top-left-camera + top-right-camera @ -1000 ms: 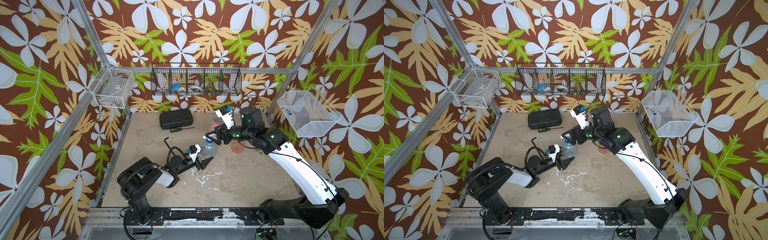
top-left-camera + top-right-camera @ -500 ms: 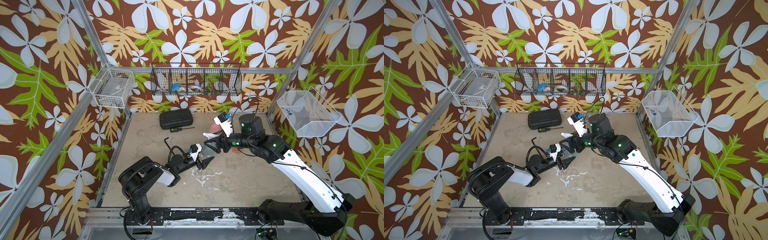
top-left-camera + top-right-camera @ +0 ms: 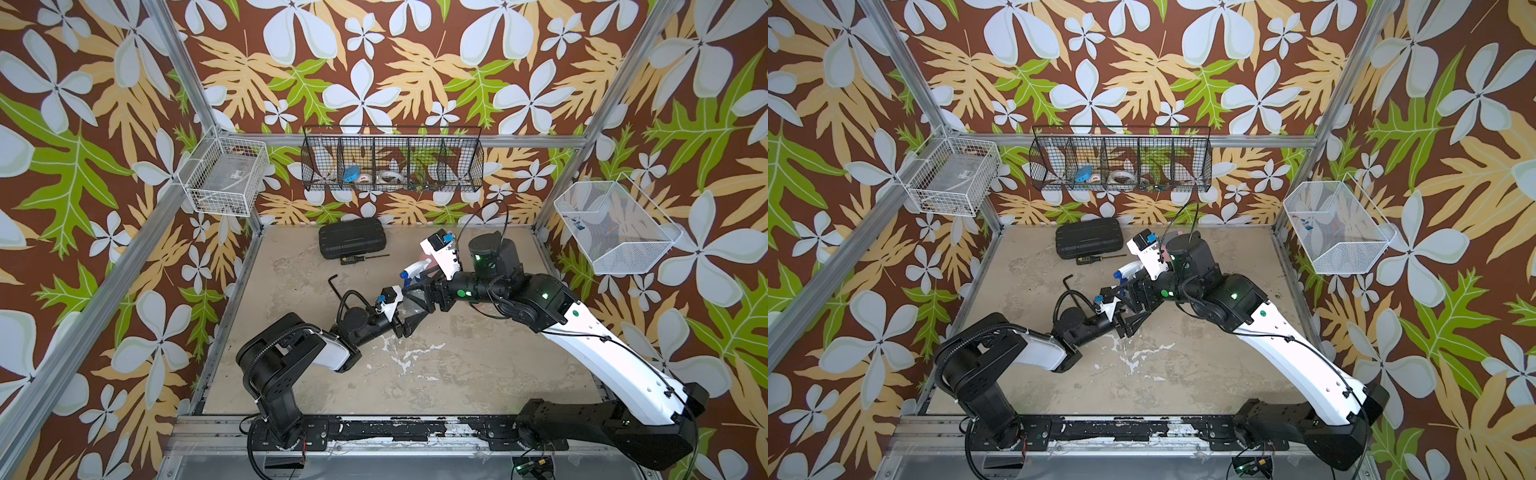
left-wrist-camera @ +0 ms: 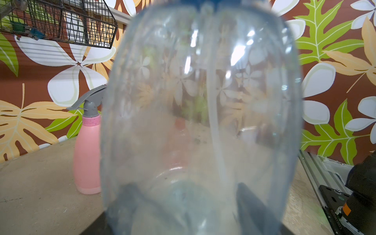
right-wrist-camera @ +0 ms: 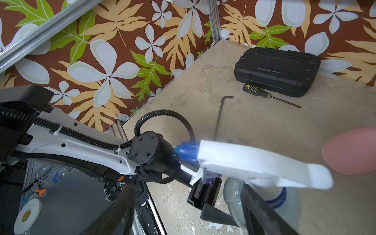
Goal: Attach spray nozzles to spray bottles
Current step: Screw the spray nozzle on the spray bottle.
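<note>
Fingers (image 4: pixel 250 205) of my left gripper (image 3: pixel 411 319) stay clamped on the base of the clear bluish bottle (image 4: pixel 203 101), upright near the middle of the table (image 3: pixel 457 365) with the white and blue nozzle (image 5: pixel 244 160) on its neck. Since a second ago my right gripper (image 5: pixel 188 189) has swung in from farther back; its jaws hang wide open, holding nothing, one finger just beside the bottle's neck.

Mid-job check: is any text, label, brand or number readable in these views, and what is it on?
Nothing can be read with certainty.
White print on the black plate in the left wrist view: blurred, unreadable.
Label in the white wire basket: too small.
Mark on the white tape roll: blurred.
</note>
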